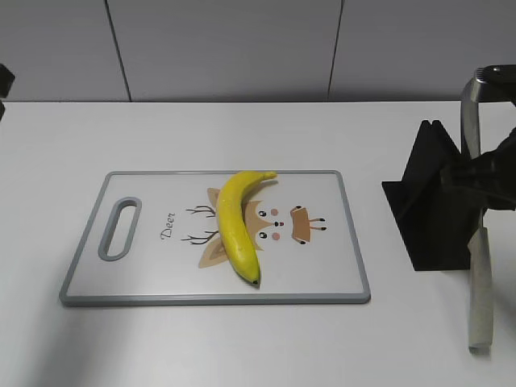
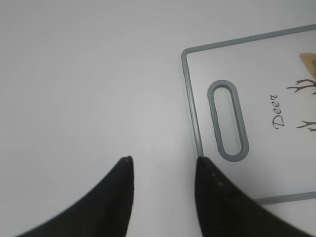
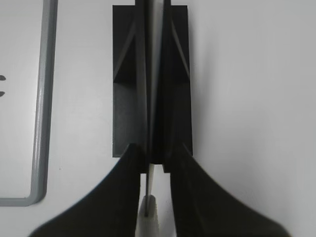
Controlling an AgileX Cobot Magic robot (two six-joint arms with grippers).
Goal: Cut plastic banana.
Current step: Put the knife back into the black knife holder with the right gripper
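Note:
The plastic banana (image 1: 238, 218), yellow with a dark tip, lies across the middle of the deer-print cutting board (image 1: 322, 270). At the right a knife (image 1: 481, 290) with a grey handle runs over the black knife holder (image 1: 431, 201). My right gripper (image 1: 492, 173) is on it. In the right wrist view my right gripper (image 3: 155, 146) is shut on the knife (image 3: 149, 180), whose thin blade runs along the slot of the knife holder (image 3: 126, 113). My left gripper (image 2: 164, 159) hangs open and empty over the table, beside the board's grey handle slot (image 2: 227, 121).
The white table (image 1: 242, 347) carries the board at the centre and the holder at the right. The board's grey rim (image 3: 42, 123) lies left of the holder. A grey wall (image 1: 242, 48) backs the table.

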